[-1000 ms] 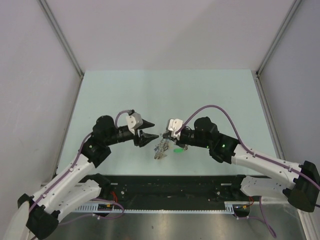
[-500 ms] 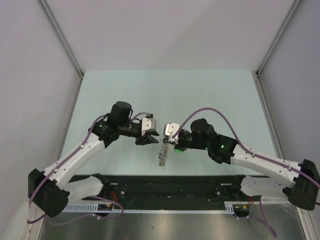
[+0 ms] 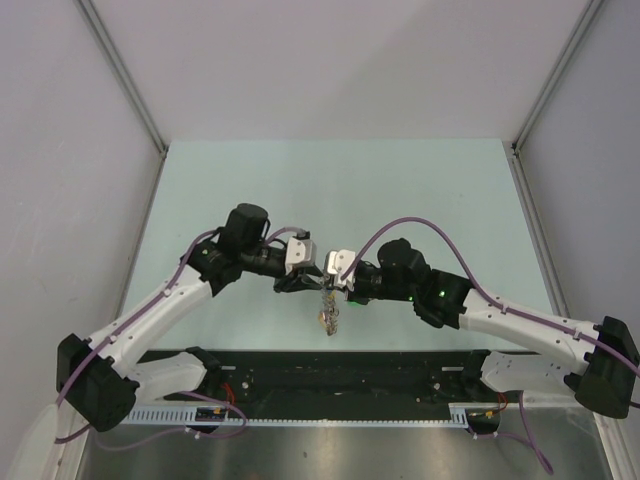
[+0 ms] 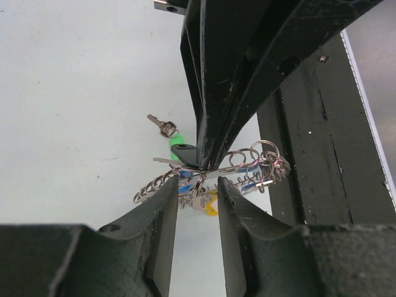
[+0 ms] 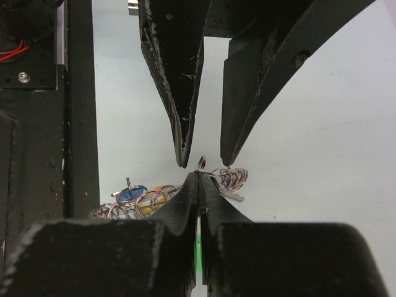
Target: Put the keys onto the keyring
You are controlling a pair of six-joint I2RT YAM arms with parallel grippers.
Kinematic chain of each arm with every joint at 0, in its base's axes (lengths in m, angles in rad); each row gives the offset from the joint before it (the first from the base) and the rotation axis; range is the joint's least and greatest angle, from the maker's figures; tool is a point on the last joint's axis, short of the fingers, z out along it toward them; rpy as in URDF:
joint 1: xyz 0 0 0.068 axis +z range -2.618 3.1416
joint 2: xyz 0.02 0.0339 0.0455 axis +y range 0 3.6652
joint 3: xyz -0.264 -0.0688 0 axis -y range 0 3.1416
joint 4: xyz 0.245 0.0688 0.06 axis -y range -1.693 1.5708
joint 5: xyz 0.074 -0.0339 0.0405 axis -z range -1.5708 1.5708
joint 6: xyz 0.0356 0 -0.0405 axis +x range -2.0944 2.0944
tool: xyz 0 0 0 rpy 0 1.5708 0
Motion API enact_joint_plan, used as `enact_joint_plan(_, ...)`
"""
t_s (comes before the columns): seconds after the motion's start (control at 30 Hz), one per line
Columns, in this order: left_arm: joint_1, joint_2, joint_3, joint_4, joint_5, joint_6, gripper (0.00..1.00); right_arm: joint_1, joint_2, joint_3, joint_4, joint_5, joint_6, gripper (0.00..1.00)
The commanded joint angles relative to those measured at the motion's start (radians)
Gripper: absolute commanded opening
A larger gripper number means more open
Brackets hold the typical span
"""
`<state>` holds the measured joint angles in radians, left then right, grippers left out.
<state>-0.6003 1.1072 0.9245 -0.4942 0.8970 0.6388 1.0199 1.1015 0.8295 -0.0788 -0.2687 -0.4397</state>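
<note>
The keyring (image 3: pixel 330 318) hangs edge-on between the two grippers, just above the table's front edge. My right gripper (image 5: pixel 199 176) is shut on the keyring (image 5: pixel 232 178); a small loop sticks out of its tip and green shows between its jaws. In the left wrist view the green key (image 4: pixel 179 141) lies against the right gripper (image 4: pixel 203 162). Blue (image 5: pixel 130 194) and yellow (image 4: pixel 212 207) keys hang on the keyring (image 4: pixel 151 187). My left gripper (image 4: pixel 197 182) is open, its fingers (image 5: pixel 184 158) either side of the right gripper's tip. One loose key (image 4: pixel 162 125) lies on the table beyond.
The black front rail (image 3: pixel 330 365) runs just under the hanging keyring and shows in the left wrist view (image 4: pixel 303 154) and the right wrist view (image 5: pixel 37 124). Grey walls (image 3: pixel 70 150) close the table on both sides and at the back.
My left gripper has swung right and closed in on the right gripper's tip. The right gripper has shifted a little left with the keyring, which now hangs lower toward the rail.
</note>
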Motion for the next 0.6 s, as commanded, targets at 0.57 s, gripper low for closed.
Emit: enact_joint_plan(0.57,-0.010,0.013,0.010,-0.029,0.013,0.004,0.00,0.016,-0.018,0.068,0.033,0.034,-0.005,0.00)
